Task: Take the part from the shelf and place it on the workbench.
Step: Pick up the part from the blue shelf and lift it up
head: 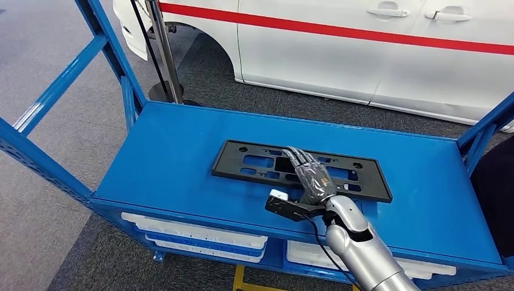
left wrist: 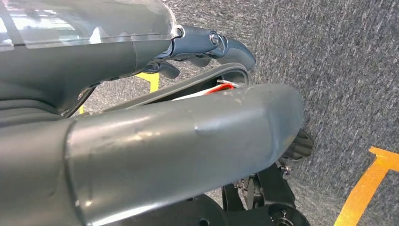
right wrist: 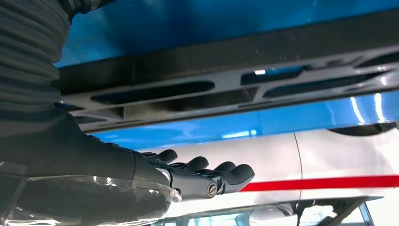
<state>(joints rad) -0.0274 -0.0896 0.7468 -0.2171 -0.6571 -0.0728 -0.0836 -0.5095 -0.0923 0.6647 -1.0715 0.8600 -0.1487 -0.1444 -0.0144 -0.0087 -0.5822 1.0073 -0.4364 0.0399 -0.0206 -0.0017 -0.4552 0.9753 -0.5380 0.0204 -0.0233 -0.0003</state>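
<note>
- The robot's silver right arm [head: 363,248] rises from the near right edge of the scene and reaches forward over the shelf top, a black cable running along its near side and a small black wrist camera block [head: 285,205] jutting to its left.
- The right hand [head: 310,176], dark grey and wrapped in glossy clear film, is stretched out flat with its fingers [head: 300,159] extended straight ahead and lying close together above the middle of the part; the right wrist view shows the fingers [right wrist: 221,175] straight with a gap between them and the plate, so the hand grasps nothing.
- The left hand [left wrist: 155,141] hangs over grey carpet marked with yellow floor tape [left wrist: 371,183]; its thick grey thumb fills the view, and I cannot tell whether its fingers are spread or clenched.
- The part, a flat black plastic rectangular plate with oblong cut-outs and small round holes [head: 254,163], lies flat on the top of the shelf, roughly central and slightly right, its long side running left to right.
- The blue painted metal shelf [head: 170,163] has a smooth, faintly glossy deck, perforated uprights and slanted braces at both ends; white plastic bins [head: 194,233] sit on the lower level.
- Beyond it, on speckled grey carpet, stands a white car with a red stripe [head: 363,48], with a chrome post on a round base [head: 165,60] to the far left.
</note>
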